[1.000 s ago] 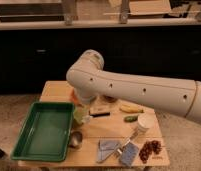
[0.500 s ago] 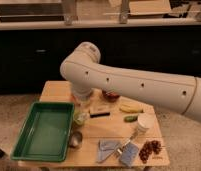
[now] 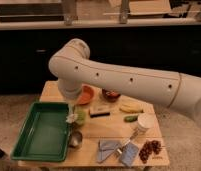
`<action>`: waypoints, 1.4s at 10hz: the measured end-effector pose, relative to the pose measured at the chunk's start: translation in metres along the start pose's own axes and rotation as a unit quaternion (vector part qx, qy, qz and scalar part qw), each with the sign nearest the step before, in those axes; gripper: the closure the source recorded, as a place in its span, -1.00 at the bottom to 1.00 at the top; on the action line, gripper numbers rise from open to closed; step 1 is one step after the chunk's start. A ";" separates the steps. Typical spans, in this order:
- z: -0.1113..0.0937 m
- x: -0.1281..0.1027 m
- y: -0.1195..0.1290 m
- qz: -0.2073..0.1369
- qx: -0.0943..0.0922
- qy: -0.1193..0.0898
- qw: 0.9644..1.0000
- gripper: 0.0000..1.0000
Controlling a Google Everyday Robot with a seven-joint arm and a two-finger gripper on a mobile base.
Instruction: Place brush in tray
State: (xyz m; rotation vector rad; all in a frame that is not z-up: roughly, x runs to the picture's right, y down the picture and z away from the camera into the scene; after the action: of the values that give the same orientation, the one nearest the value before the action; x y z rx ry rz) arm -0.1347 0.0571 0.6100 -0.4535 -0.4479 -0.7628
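Tabletop lot, near edge to far: grey cloth pieces (image 3: 114, 150), grapes (image 3: 150, 149), green tray (image 3: 24, 150), then small kitchen items under a white arm (image 3: 124, 80).

Tray lies along the table's (image 3: 94, 129) left side, its floor bare, so the task looks not yet done. Just beside its right rim appear a small metal cup (image 3: 75, 138) and a whitish tuft over something green (image 3: 74, 118), possibly the brush head; its long handle cannot be traced. Further back: white cup (image 3: 143, 123), cucumber (image 3: 130, 119), banana (image 3: 130, 108), beige block with black handle (image 3: 99, 111), orange bowl (image 3: 86, 94), dark bowl (image 3: 110, 94). Gripper (image 3: 73, 107) apparently hangs below the elbow, near the tuft, mostly hidden by the arm; its jaws' opening, and any hold, cannot be told.
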 end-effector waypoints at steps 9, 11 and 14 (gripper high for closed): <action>0.035 -0.037 -0.043 -0.093 0.005 -0.131 0.987 0.91; 0.047 -0.040 -0.045 -0.110 0.000 -0.180 0.978 0.91; 0.067 -0.049 -0.049 -0.135 -0.010 -0.241 0.961 0.91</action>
State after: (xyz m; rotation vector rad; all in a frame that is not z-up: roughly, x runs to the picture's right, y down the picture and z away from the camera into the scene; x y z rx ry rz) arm -0.2167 0.0890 0.6494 -0.6075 -0.9745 -0.9211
